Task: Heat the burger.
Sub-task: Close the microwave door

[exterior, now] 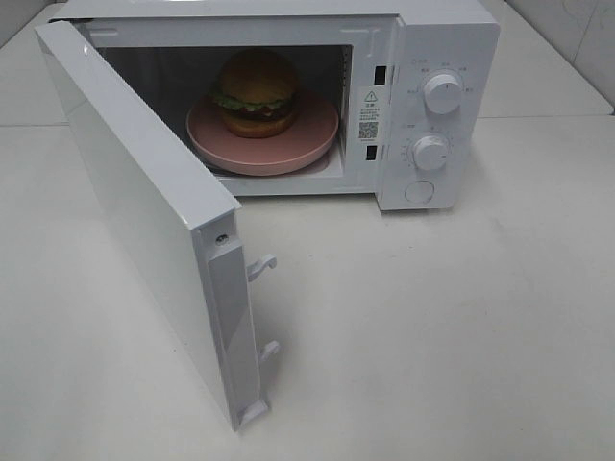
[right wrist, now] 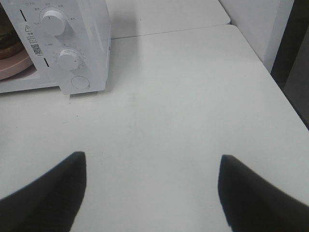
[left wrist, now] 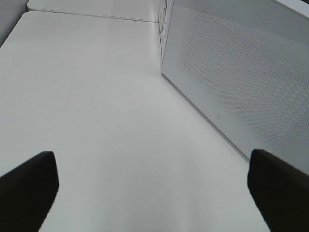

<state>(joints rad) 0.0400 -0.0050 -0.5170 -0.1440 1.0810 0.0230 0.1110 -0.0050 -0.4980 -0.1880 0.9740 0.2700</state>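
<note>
The burger (exterior: 255, 93), with its golden-brown bun, green lettuce edge and dark patty, sits on a pink plate (exterior: 317, 134) inside the white microwave (exterior: 452, 38). The microwave door (exterior: 135, 211) hangs wide open toward the front left. Neither arm shows in the exterior high view. My left gripper (left wrist: 152, 188) is open over bare table beside the door's outer face (left wrist: 241, 77), nothing between its fingers. My right gripper (right wrist: 152, 193) is open above the table, off to the right of the microwave's control panel (right wrist: 65, 48); a sliver of burger (right wrist: 6, 36) and plate (right wrist: 14, 65) shows there.
Two dials (exterior: 442, 91) (exterior: 431, 152) and a round button (exterior: 419, 191) sit on the microwave's right panel. Door latches (exterior: 261, 264) stick out from the open door's edge. A white table (exterior: 432, 336) spreads in front; its right edge (right wrist: 285, 96) meets a wall.
</note>
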